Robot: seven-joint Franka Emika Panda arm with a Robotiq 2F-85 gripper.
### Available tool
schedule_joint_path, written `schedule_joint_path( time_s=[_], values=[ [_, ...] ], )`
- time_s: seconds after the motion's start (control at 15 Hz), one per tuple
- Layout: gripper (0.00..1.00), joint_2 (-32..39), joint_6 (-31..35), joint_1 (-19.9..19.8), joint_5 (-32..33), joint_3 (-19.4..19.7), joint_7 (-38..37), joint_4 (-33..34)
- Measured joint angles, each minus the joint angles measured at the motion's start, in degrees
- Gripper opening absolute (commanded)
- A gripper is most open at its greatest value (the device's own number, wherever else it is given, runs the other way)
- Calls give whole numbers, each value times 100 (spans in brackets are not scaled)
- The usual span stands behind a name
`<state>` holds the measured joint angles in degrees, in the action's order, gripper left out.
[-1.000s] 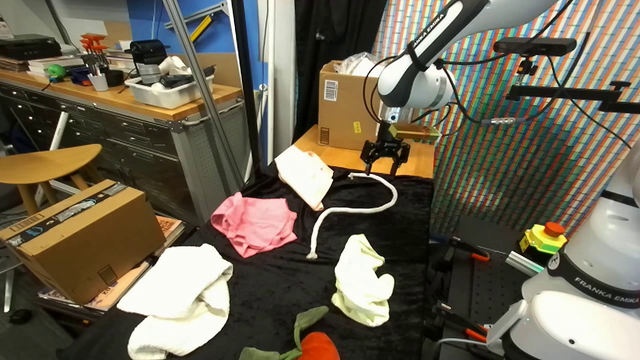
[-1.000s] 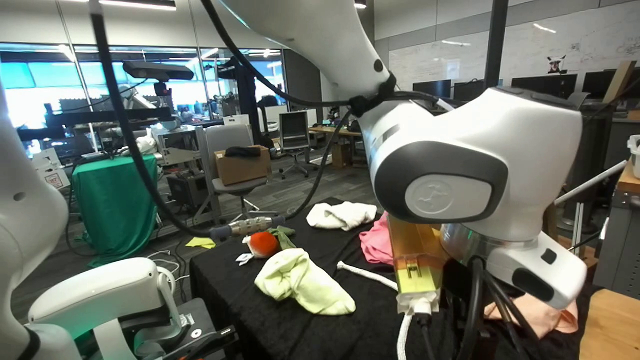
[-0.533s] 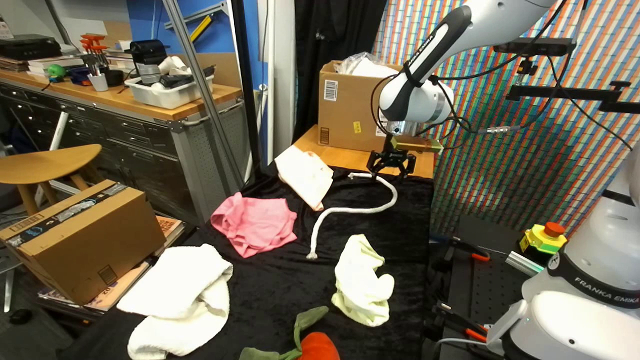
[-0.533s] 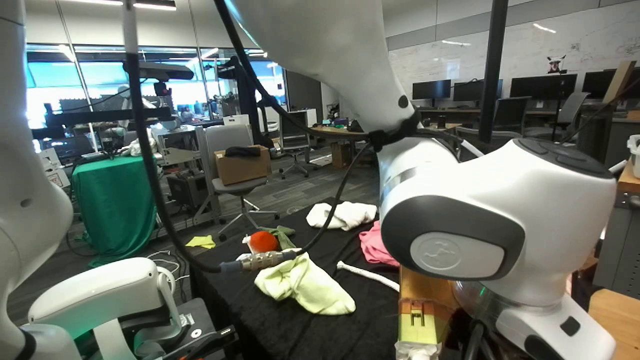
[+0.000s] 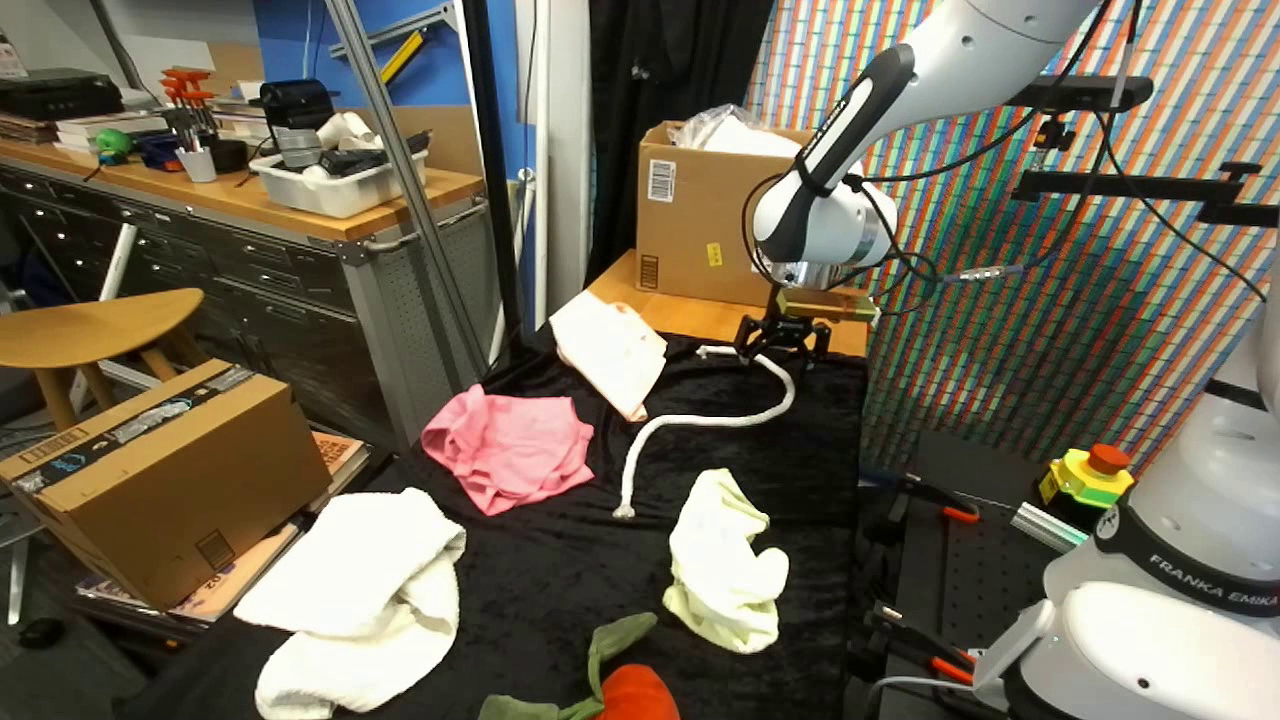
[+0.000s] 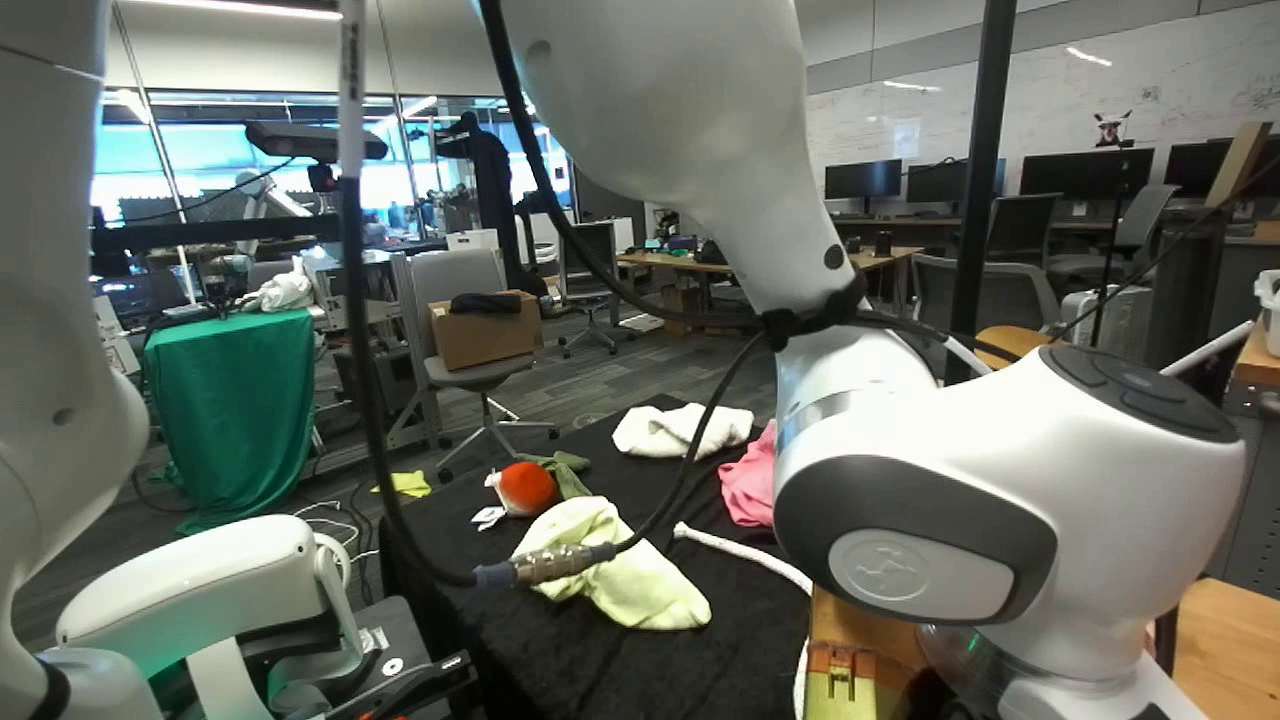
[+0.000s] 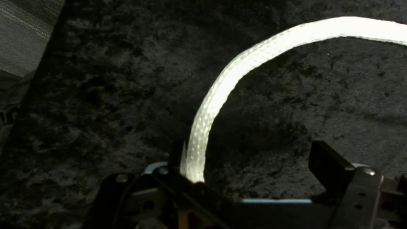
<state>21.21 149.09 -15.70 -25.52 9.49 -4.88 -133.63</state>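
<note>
A black cloth [image 5: 560,580] spreads beside a wooden tabletop [image 5: 690,315] in a crowded workroom, where we see a cardboard box [image 5: 700,230] standing beyond the pincer [image 5: 778,360]. The robot arm [image 5: 930,75] slants downward and bends at its wrist, so that the pincer points straight at the cloth from just above; in an exterior view the bulky white wrist [image 6: 1110,480] hides it from us. In the wrist view we find the two fingers [image 7: 330,165] spread wide, holding nothing. A white rope [image 7: 222,89], thick and braided, glares so brightly at its bend that we lose the weave. It lies on the cloth in a loose S, passing between the fingers and close along one of them; we cannot tell whether they touch. One end rests near the pincer, the other, blunt and slightly tufted, well apart from it. Among the fabrics, a peach cloth [image 5: 610,350] lies nearest the pincer, with a pink cloth [image 5: 510,445] and a pale green cloth [image 5: 720,575] farther off and a white towel [image 5: 360,580] farther still.
</note>
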Motion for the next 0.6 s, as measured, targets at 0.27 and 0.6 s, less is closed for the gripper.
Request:
schedule_joint_path(
  time_s=[0.27,0.6],
  values=[
    [100,211,163,-41,-181,-89,0,41],
    [100,284,227,-156,-318,-174,0,78]
  ],
)
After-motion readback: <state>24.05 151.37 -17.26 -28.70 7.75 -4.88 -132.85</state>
